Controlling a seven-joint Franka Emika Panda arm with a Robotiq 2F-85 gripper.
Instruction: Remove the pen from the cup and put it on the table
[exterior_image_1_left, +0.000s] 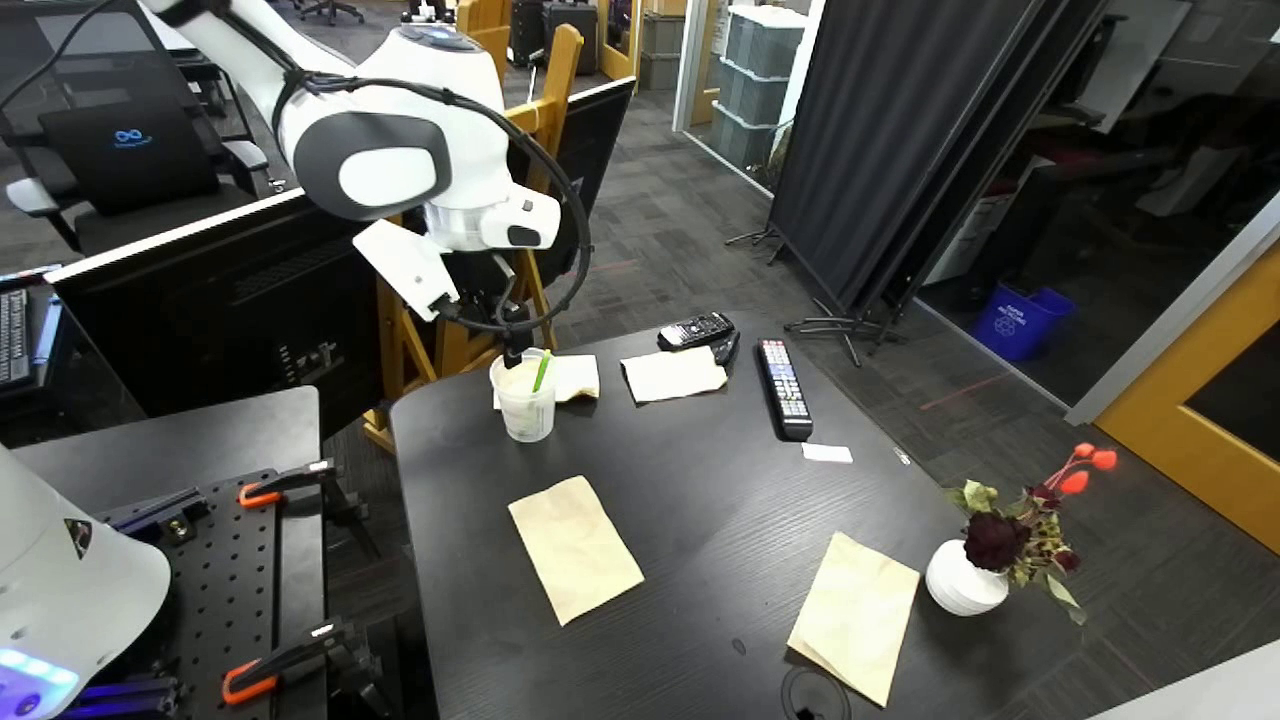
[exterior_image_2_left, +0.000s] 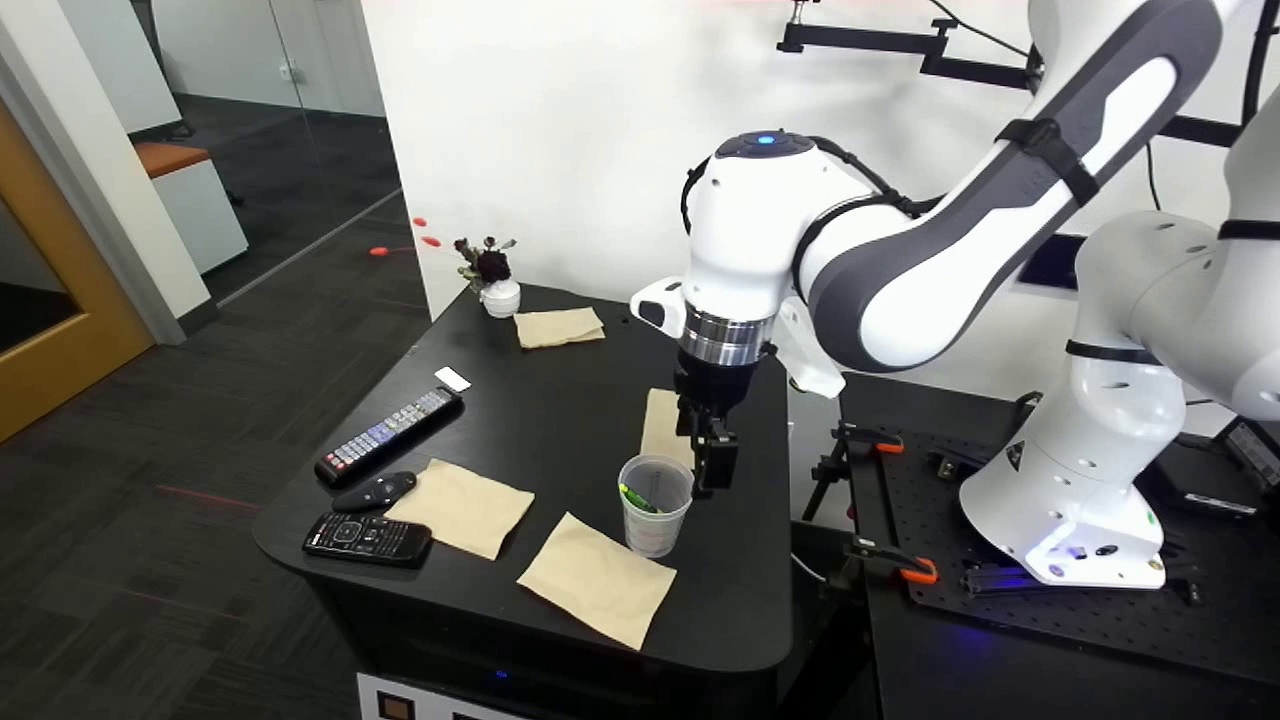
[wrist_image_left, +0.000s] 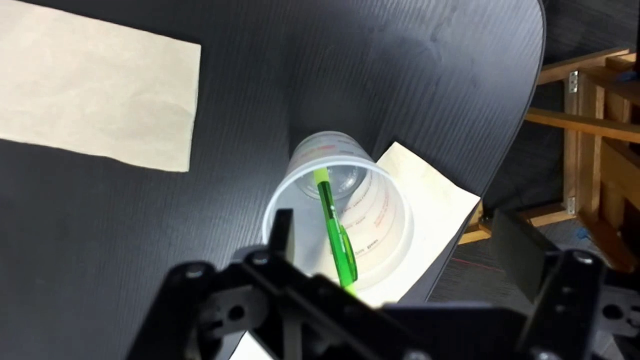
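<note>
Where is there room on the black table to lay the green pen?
The table looks bare in its middle, between the long remote, the vase-side paper and the robot-side paper. Crowded: around the cup, with a third paper beside it and the gripper close, and by the two short remotes.

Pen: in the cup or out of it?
In. The wrist view shows the green pen slanting inside the white cup; the pincer stands open, not gripping it.
</note>
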